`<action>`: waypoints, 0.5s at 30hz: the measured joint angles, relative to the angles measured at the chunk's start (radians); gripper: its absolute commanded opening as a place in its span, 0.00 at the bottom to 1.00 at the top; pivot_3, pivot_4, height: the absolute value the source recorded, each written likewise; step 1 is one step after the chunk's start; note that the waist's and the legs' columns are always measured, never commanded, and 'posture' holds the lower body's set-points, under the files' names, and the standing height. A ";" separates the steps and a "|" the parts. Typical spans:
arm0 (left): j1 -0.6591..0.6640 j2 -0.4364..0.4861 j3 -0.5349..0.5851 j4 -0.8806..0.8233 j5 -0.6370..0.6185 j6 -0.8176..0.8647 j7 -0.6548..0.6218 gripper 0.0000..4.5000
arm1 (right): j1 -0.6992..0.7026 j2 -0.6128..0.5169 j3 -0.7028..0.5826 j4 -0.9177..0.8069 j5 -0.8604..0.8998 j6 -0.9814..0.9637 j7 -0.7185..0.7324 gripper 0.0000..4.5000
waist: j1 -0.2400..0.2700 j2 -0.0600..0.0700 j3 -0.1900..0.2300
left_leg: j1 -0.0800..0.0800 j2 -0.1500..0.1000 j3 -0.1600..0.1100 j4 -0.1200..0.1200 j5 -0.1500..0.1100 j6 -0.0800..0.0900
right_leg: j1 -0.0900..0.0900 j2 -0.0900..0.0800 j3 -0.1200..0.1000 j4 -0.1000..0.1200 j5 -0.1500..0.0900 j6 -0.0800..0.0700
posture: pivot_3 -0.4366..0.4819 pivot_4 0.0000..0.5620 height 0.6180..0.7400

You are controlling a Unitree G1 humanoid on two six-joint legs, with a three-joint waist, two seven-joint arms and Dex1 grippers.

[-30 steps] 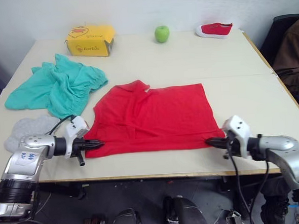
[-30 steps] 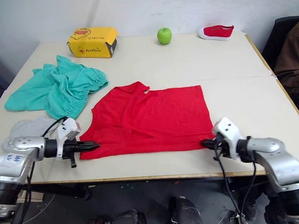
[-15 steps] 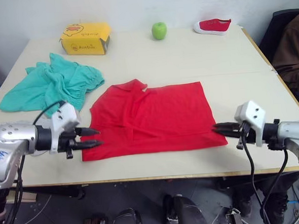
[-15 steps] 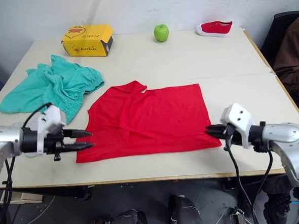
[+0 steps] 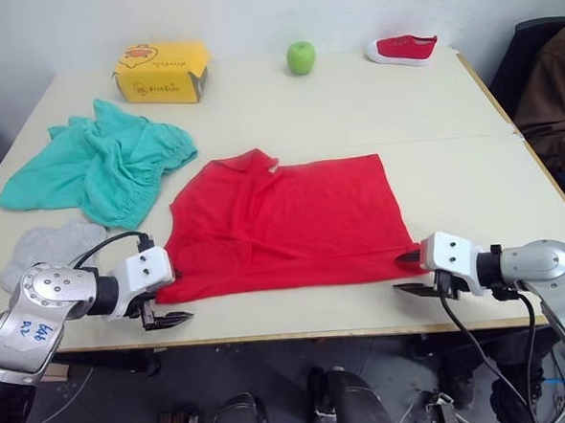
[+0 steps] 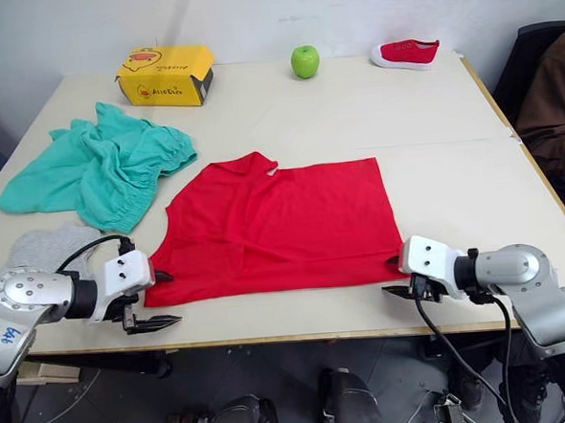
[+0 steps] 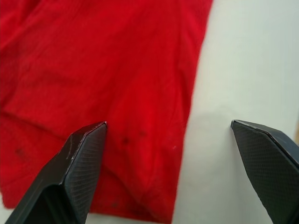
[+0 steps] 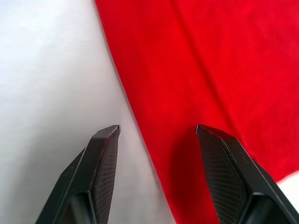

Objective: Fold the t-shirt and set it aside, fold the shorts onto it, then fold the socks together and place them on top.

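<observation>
1. Left claw (image 5: 169,309): open, fingers spread wide, one over the near corner of the t-shirt (image 5: 288,223) and one over bare counter (image 5: 449,105). It grips nothing.
2. Right claw (image 5: 409,273): open, set at the opposite near corner of the t-shirt, straddling the hem; one finger over cloth, one over counter. It grips nothing.
3. T-shirt: lies between the two claws and spreads away from them toward the middle of the counter. It looks partly folded, with a crease along its length and no sleeves spread out, but whether a fold has been made cannot be told for certain. It is not yet set aside.
4. Shorts (image 5: 98,170): a crumpled heap beyond the left claw, on its outer side, just beside the t-shirt's far corner. Unfolded, untouched.
5. Socks (image 5: 47,247): flat on the counter close to the left claw's outer side, just nearer than the shorts. Not yet folded together.
6. Bystanders: a yellow box (image 5: 161,72), an apple (image 5: 301,57) and a red shoe (image 5: 404,49) stand along the far edge, well apart from both claws.
7. Progress, as judged: early in the first step. Remaining: finish and move the t-shirt, fold the shorts onto it, pair the socks on top.
</observation>
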 measured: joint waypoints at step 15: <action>-0.041 -0.076 -0.004 0.065 0.004 -0.027 0.009 0.10 | -0.018 0.000 -0.004 0.098 0.016 -0.023 0.018 0.00 | 0.004 -0.001 -0.001 | 0.002 -0.001 -0.001 0.001 0.001 0.002 | 0.003 -0.002 0.000 0.000 0.002 0.000 | 0.48 0.27 1.00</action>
